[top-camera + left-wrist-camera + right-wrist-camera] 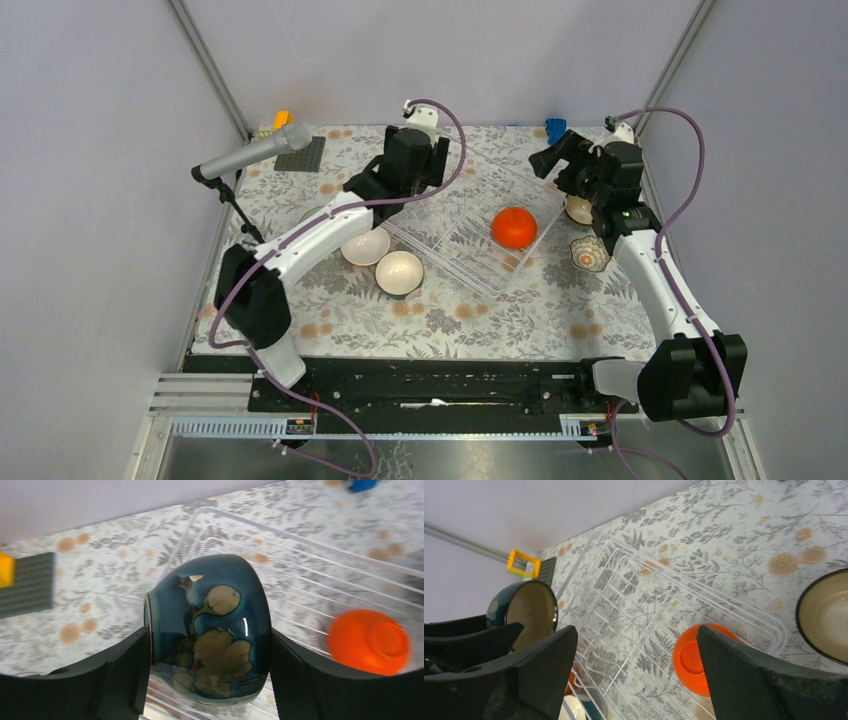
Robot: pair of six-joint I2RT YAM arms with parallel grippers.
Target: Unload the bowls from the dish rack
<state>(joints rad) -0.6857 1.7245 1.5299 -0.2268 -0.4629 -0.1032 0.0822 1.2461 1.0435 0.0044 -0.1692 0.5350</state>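
Top view: the dish rack (450, 238) sits mid-frame on the counter (480, 312). An orange bowl (514, 228) lies inside it, and two cream bowls (366, 246) sit just left of it.

Left wrist: my left end effector (210, 645) clamps a dark blue patterned bowl (215, 625), which is tipped sideways over the rack.

Right wrist: my right end effector (636, 645) gapes wide, holding nothing.

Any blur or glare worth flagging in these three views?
Left wrist: dark blue bowl sharp with a small glare streak, orange bowl soft-edged. Right wrist: dish rack crisp, near fingers dark and featureless. Top external: even light, no glare.
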